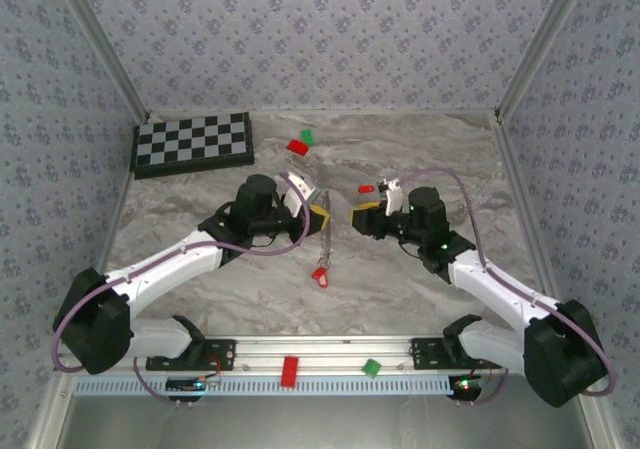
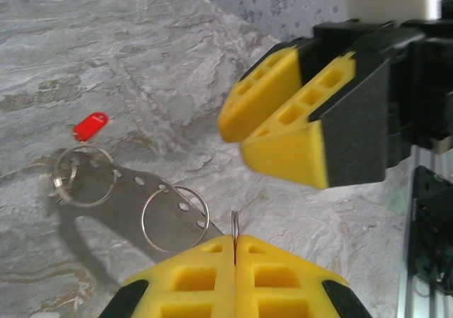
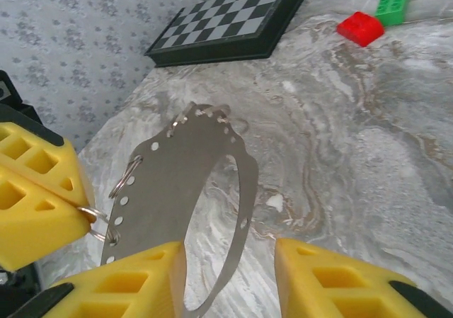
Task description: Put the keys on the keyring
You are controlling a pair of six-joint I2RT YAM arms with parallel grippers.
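My clenched left hand (image 2: 234, 241) is gripping one ring of the keyring (image 3: 184, 190) above the tabletop (image 1: 420, 149). My released right hand (image 3: 230, 265) is beside its band. One key (image 1: 366, 189) is lying loose, so threading is looking mostly done.

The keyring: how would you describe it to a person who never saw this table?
On the marble table, look at the middle, between the two arms. The keyring is a flat grey band bent into a loop, held by one wire ring in the left fingers. Its small holes and dull grey set it apart from the red and green blocks nearby.
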